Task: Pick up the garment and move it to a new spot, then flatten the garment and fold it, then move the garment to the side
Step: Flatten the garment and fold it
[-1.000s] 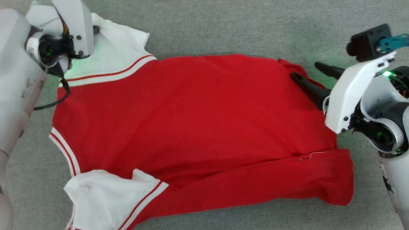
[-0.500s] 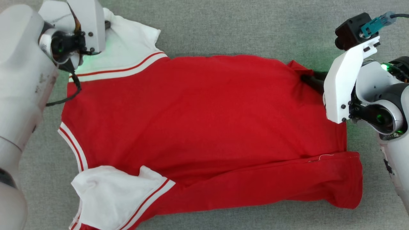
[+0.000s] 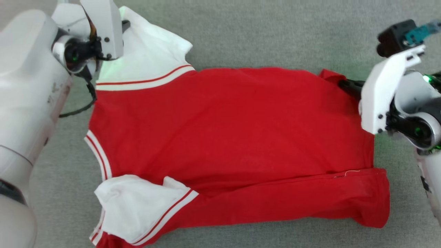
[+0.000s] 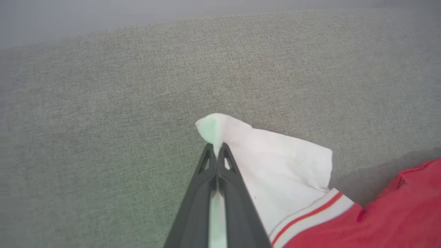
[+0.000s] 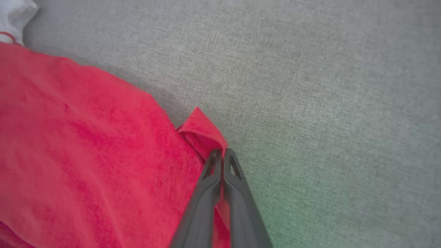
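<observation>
Garment (image 3: 234,137) lies spread on the grey fabric surface (image 3: 258,31) in the head view, plain red side up. One white sleeve (image 3: 148,51) is at its far left corner and another (image 3: 134,206) at its near left corner, and its near edge is folded over in a red band. The right gripper (image 3: 345,85) meets the garment's far right corner.

In the left wrist view, the left gripper (image 4: 216,148) is clamped on the tip of the garment's white sleeve.

In the right wrist view, the right gripper's fingers (image 5: 237,193) are pressed together on a small red flap at the garment's corner.
</observation>
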